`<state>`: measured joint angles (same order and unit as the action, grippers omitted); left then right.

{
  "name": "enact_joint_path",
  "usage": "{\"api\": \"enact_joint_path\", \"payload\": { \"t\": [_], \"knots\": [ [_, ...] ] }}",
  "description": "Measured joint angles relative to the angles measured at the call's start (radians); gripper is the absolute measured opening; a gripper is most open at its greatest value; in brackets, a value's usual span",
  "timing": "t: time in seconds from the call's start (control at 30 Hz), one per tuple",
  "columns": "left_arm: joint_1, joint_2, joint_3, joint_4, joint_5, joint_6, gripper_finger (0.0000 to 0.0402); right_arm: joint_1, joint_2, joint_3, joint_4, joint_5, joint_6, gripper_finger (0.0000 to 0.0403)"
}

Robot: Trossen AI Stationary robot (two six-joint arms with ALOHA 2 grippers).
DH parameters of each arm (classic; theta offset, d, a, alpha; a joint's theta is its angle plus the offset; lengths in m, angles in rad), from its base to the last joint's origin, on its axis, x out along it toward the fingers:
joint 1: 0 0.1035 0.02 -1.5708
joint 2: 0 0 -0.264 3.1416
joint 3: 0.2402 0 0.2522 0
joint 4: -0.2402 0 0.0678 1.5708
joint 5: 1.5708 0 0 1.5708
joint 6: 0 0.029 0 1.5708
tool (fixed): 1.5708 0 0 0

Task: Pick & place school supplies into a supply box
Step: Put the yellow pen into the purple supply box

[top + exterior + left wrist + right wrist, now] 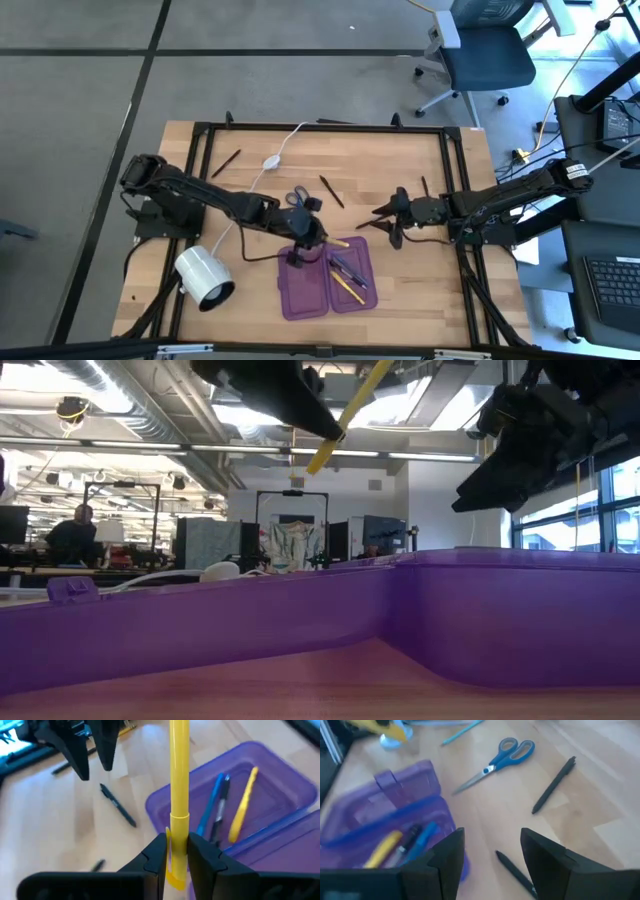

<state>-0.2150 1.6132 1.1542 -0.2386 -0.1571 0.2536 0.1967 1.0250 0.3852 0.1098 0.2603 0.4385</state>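
Above the case's (325, 285) far edge, near the table's (420, 290) front middle, a yellow pen (179, 780) is pinched between the fingers (156, 856) of the left gripper (312, 240), which is held clear of the wood. Seen from the left wrist, the pen stands out straight ahead of the jaws over the right half of the purple case, where a blue pen (210, 806), a dark pen (220, 805) and a second yellow one (242, 805) are already laid. In the low view, the held pen (345, 420) is seen slanting down from the gripper, high over the case wall (400, 610). The right gripper (392, 222) is held to the right of the case with its jaws spread and nothing between them. Blue-handled scissors (496, 764) are left on the table behind the case, a black pen (554, 785) lies beside them, and another dark pen (512, 870) lies just ahead of the right gripper's fingers (550, 857). One more dark pencil (226, 163) is left near the table's far left, well apart from the case. A white lamp (205, 277) and its cable (270, 160) are placed to the case's left.
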Motion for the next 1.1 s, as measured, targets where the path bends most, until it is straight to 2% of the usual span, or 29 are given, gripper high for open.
{"api": "enact_joint_path", "payload": {
  "t": [0.13,0.37,0.7,0.87,1.1],
  "knots": [
    [0.003,0.05,0.091,-0.044,-0.001,0.109,0.0054,0.0,0.0,0.018,-0.004,-0.06,0.058,0.0197],
    [-0.029,0.223,0.215,-0.135,-0.021,0.299,0.0054,-0.001,-0.001,0.022,-0.047,-0.152,0.143,0.0197],
    [-0.11,0.446,0.353,-0.155,-0.24,0.611,0.0054,-0.002,-0.002,0.022,-0.154,-0.18,0.276,0.0197],
    [-0.132,0.499,0.398,-0.154,-0.256,0.655,0.0054,-0.002,-0.002,0.022,-0.156,-0.18,0.294,0.0197],
    [-0.132,0.514,0.399,-0.169,-0.253,0.647,0.0054,-0.002,-0.002,0.022,-0.156,-0.185,0.349,0.0197]
  ]
}}
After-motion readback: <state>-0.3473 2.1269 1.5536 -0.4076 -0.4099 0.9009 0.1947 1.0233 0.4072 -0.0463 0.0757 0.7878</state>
